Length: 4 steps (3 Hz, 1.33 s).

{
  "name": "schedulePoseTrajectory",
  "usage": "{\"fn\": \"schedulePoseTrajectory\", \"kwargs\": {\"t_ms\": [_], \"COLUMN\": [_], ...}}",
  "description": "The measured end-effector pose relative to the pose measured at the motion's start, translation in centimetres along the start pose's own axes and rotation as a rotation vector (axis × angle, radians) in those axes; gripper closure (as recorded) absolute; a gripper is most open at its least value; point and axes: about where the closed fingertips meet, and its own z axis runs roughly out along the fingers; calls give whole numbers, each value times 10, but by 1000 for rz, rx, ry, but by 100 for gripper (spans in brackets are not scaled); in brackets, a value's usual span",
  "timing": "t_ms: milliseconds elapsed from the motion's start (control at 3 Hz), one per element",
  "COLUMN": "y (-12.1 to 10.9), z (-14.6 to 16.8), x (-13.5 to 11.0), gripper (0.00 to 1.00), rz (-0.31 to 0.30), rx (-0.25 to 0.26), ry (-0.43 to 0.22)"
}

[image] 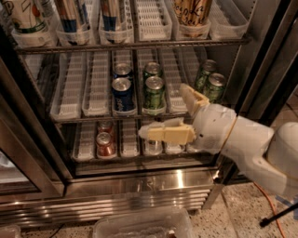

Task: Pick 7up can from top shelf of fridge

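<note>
The fridge (139, 179) stands open in front of me. On its top shelf (139, 45), at the far left, stands the 7up can (22, 16), white with a green band, its lid cut off by the frame's top edge. My gripper (163, 110) is open and holds nothing. It hangs well below and to the right of that can, in front of the middle rack. One cream finger points left at the lower rack's height. The other finger points up beside the green cans.
Blue-striped cans (70, 16) and a gold can (192, 11) share the top shelf. The middle rack holds blue cans (122, 90) and dark green cans (153, 90). Red cans (104, 142) sit lower. A dark door frame (265, 69) stands right. A clear plastic bin (139, 225) lies on the floor.
</note>
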Motion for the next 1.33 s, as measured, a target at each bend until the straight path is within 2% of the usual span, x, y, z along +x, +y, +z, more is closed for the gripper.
{"fn": "schedulePoseTrajectory", "kwargs": {"t_ms": [333, 667, 1000, 1333], "y": [34, 46, 30, 13], "z": [37, 68, 90, 86], "x": [24, 41, 48, 58], "gripper": [0, 0, 0, 0], "rz": [-88, -123, -138, -135], "rx": [44, 84, 153, 219], "ry": [82, 106, 116, 153]}}
